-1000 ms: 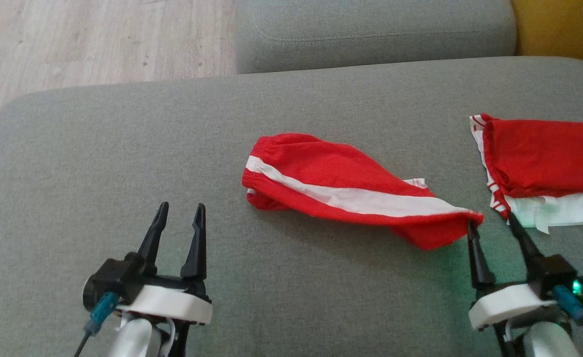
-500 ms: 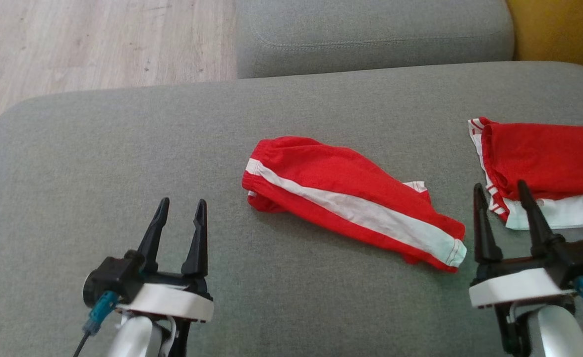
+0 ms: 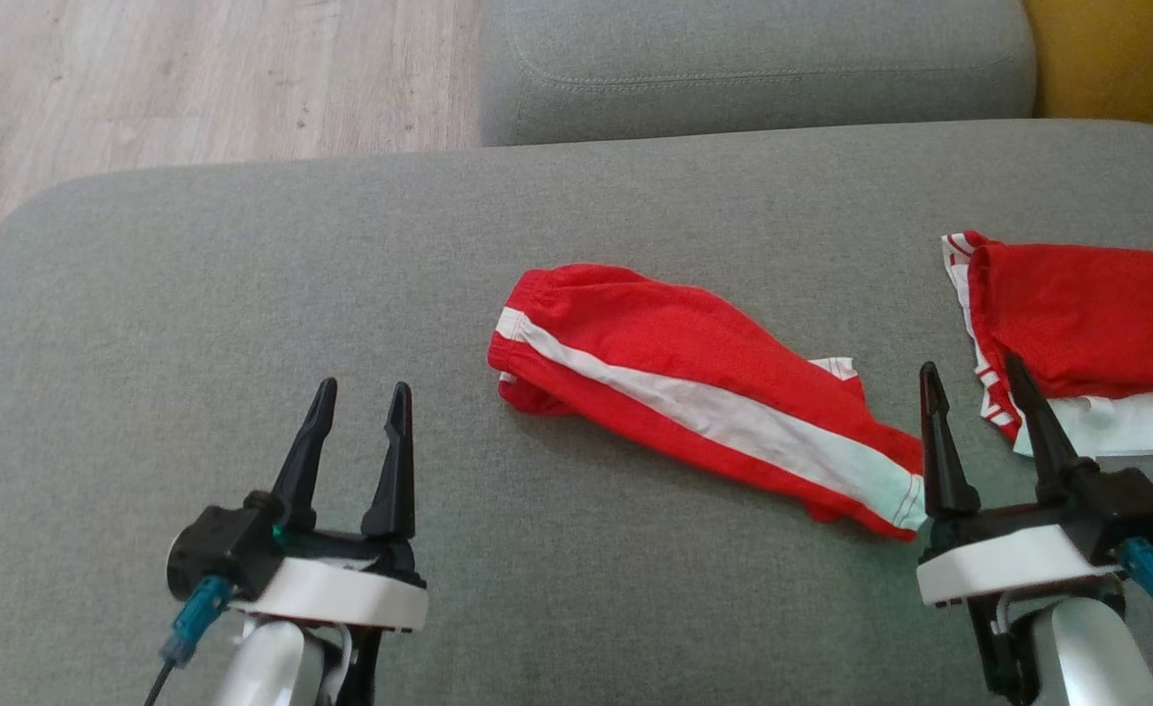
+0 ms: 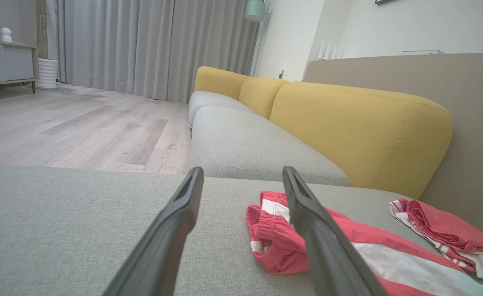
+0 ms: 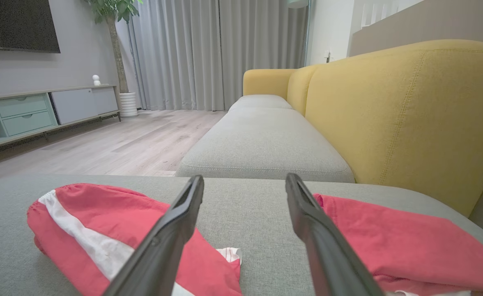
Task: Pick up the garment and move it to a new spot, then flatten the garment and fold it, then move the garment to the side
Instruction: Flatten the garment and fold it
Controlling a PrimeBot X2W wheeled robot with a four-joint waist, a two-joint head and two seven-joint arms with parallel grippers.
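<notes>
Red garments: 2. The striped garment (image 3: 704, 392) lies just left of the right gripper (image 3: 971, 368); the second garment (image 3: 1086, 314) is ahead & to its right. Grippers: 2, w/ 2 dark fingers each; the left gripper (image 3: 363, 392) is well left of both garments. Grey seat cushions: 2, near cushion (image 3: 243, 275) under both grippers, far cushion (image 3: 753, 59) ahead.

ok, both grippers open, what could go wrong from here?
1. The right gripper sits between the striped garment and the second red garment; a close here might catch the wrong one.
2. The striped garment lies bunched, so a one-corner pull would likely drag it crooked.
</notes>
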